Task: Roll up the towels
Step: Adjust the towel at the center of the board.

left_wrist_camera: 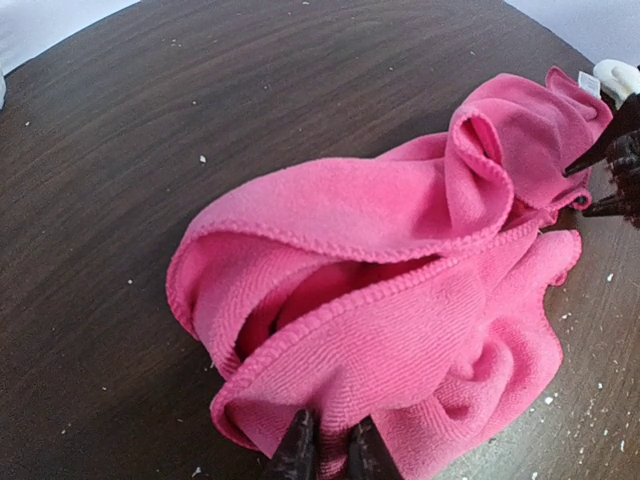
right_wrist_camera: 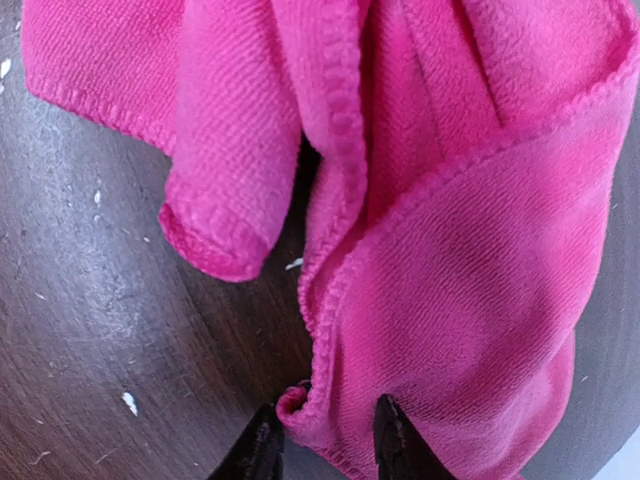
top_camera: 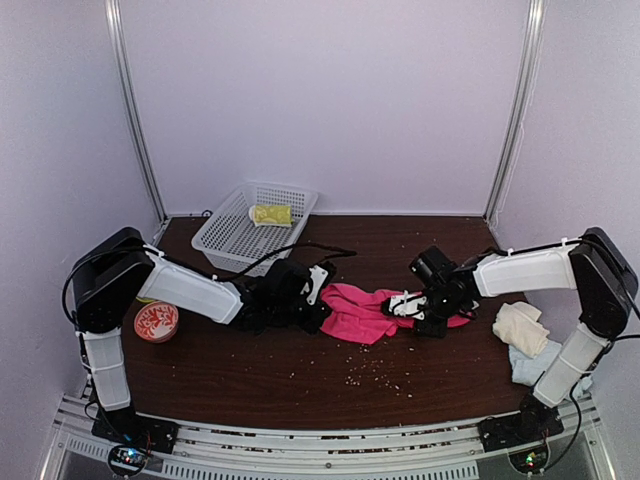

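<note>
Four towels by my count. One hot-pink towel (top_camera: 365, 312) sits crumpled mid-frame on the bench (top_camera: 300, 370). One yellow towel (top_camera: 271, 214) is in the single white basket (top_camera: 225, 240), upper left. At the right edge, one cream towel (top_camera: 521, 328) lies on one pale-blue towel (top_camera: 525, 368).

Both arms stretch low and inward. The left hand (left_wrist_camera: 331, 452) is pinched tight on the pink one's left edge. The right hand (right_wrist_camera: 327, 448) straddles its right hem, but I honestly can't tell if it's clamped.

High rear camera overlooks the table (top_camera: 300, 370); both wrist cameras closely share the pink towel (left_wrist_camera: 400, 300).
</note>
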Action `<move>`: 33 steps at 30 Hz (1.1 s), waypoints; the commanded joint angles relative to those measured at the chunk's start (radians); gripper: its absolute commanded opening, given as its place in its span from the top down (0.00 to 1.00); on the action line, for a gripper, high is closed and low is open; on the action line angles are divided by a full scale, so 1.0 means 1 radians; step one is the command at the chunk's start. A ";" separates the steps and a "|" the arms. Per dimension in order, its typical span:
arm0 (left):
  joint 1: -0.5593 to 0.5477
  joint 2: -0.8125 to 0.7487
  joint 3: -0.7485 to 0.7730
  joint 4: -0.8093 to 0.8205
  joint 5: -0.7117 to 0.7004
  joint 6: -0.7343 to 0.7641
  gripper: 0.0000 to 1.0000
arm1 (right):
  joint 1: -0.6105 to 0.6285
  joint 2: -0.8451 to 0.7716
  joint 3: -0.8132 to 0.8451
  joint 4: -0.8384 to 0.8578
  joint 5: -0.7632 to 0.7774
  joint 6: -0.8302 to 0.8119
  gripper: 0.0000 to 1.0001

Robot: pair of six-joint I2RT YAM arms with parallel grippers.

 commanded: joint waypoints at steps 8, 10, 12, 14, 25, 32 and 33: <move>0.006 -0.094 -0.012 -0.012 -0.067 0.064 0.93 | 0.002 -0.076 0.082 -0.033 0.029 0.077 0.94; 0.006 -0.132 -0.024 -0.047 -0.099 0.088 0.95 | -0.003 -0.090 0.121 -0.061 0.017 0.090 0.99; 0.006 -0.187 -0.033 -0.089 -0.144 0.124 0.96 | -0.021 -0.107 0.172 -0.088 -0.009 0.109 1.00; 0.010 -0.243 -0.044 -0.121 -0.174 0.157 0.97 | -0.038 -0.117 0.222 -0.128 -0.065 0.110 1.00; 0.016 -0.359 -0.136 -0.183 -0.098 0.173 1.00 | 0.078 -0.062 0.101 -0.112 -0.277 0.053 0.70; 0.015 -0.365 -0.177 -0.180 -0.097 0.150 1.00 | 0.178 0.014 0.110 -0.010 -0.225 0.080 0.61; 0.015 -0.363 -0.184 -0.175 -0.096 0.147 1.00 | 0.190 0.030 0.112 0.006 -0.206 0.083 0.59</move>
